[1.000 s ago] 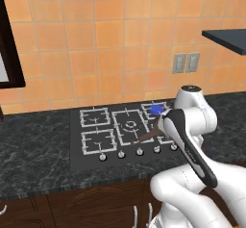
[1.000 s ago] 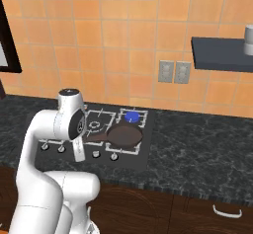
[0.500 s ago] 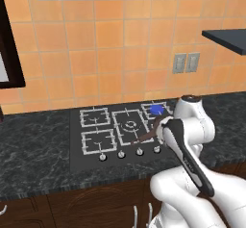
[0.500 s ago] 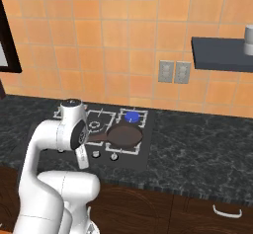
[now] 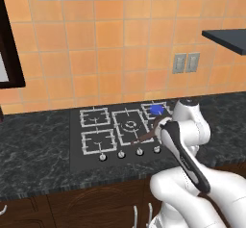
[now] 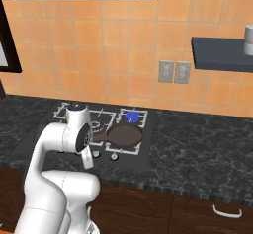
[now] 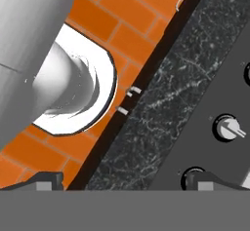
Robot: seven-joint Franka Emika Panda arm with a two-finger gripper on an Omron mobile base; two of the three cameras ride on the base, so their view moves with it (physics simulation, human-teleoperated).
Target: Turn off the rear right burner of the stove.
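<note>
The rear right burner (image 5: 156,109) is showing a bright blue disc, so I am reading it as lit; it is sitting just right of centre in the left base view, at the back right corner of the stove (image 5: 77,140), and a little right of centre in the right base view (image 6: 131,116). Directly in front of it a dark frying pan (image 6: 123,136) is resting on the front right grate, its handle pointing toward the arm. Along the stove's front edge the row of silver knobs (image 5: 129,153) is lying, and the arm's white links are covering its right end in the left base view.

In the hand view a knob (image 7: 228,128) is sitting at the right edge, with another dark round fitting (image 7: 194,178) below it. The pincer (image 7: 122,181) is looking down across the speckled black tabletop (image 7: 161,103) edge and the orange floor (image 7: 127,20) beyond, with its two fingertips (image 7: 46,180) standing far apart, so I am judging it released and holding nothing.

My main worry is picking the wrong knob: five are sitting close together and nothing here is telling me which one feeds the rear right burner. The hand camera is also rolled, so a sideways correction could go the wrong way. Coming in low, the forearm could be catching the pan handle, and a half turn could be leaving the flame burning.
</note>
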